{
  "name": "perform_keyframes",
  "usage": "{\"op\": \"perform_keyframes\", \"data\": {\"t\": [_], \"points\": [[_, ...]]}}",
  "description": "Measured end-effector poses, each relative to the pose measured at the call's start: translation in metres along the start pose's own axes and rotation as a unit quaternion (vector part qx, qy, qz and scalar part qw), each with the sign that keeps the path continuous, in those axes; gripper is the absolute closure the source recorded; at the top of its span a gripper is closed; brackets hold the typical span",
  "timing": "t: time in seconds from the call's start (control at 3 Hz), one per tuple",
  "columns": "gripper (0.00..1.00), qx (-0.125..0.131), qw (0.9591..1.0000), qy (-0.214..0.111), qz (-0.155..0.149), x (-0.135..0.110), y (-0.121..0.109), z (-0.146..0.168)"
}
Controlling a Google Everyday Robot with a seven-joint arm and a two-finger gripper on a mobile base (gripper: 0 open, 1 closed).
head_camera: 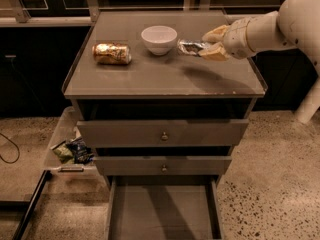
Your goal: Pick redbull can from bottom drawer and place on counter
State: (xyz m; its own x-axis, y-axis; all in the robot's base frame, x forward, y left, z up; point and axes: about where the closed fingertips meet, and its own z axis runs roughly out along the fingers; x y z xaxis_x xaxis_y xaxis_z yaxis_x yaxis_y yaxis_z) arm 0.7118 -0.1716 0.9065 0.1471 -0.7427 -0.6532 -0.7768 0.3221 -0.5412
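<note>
The redbull can (190, 47), slim and silver-dark, is held sideways between my gripper's fingers (214, 34) above the counter (165, 76), just right of the white bowl. My gripper (212, 43) reaches in from the right on a white arm and is shut on the can. The can's shadow falls on the counter below it. The bottom drawer (165, 211) stands pulled open at the foot of the cabinet, its flat floor bare.
A white bowl (159, 39) stands at the counter's back middle. A gold can (111, 53) lies on its side at the left. Two upper drawers with brass knobs (164, 136) are slightly open. A clear bin with wrappers (70, 151) sits on the floor at the left.
</note>
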Motion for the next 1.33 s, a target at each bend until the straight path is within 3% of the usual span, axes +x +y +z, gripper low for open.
{"op": "perform_keyframes", "data": {"t": [0.67,1.33], "points": [[1.00,-0.024,0.9988,0.010,0.041,0.037,0.010,0.028],[0.59,-0.025,0.9988,0.010,0.042,0.037,0.010,0.028]]}}
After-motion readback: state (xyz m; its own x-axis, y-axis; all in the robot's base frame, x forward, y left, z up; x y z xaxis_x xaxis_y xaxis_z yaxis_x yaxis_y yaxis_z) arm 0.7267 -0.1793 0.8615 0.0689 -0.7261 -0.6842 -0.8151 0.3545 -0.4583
